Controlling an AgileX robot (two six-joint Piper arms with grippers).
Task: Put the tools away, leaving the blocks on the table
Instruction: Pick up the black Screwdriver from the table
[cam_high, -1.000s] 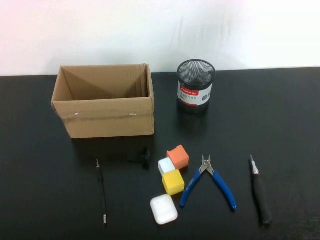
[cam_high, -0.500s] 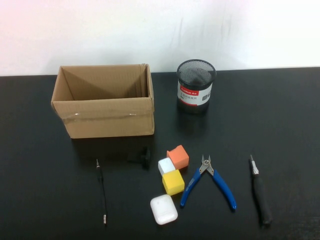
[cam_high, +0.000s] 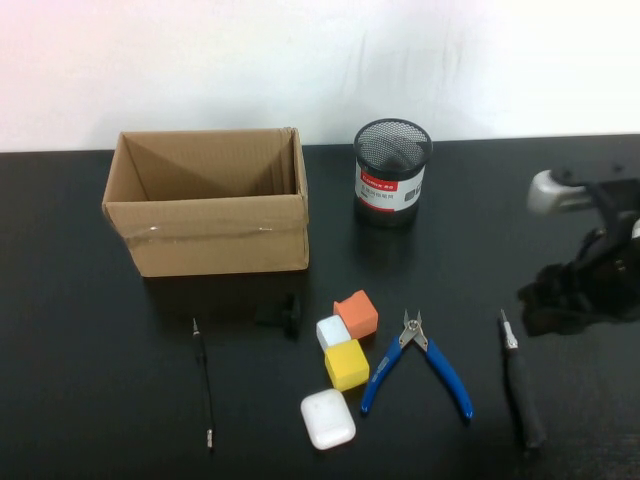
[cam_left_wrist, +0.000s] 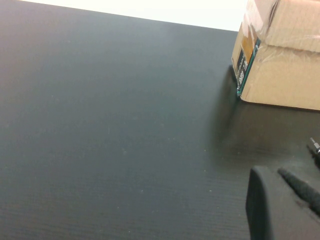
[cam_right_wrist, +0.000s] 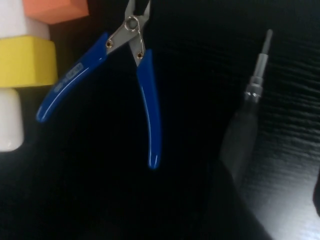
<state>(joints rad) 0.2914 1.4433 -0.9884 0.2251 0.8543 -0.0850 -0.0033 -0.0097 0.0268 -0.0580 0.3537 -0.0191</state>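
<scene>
I count three tools: pliers (cam_high: 417, 362), screwdriver (cam_high: 520, 379), thin driver (cam_high: 203, 381); three blocks: orange (cam_high: 356, 313), yellow (cam_high: 346, 364), white (cam_high: 332, 331). Right gripper (cam_high: 585, 275) above the screwdriver, left gripper (cam_left_wrist: 280, 207) near the box (cam_high: 208, 200); right claw part open, left one shut.

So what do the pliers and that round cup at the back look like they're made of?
Pliers: bare steel head, shiny grey, with glossy blue grips, probably plastic or rubber. Cup: black wire mesh, likely metal, see-through weave. Right gripper hovers near the right edge; left gripper raised by the box.
</scene>
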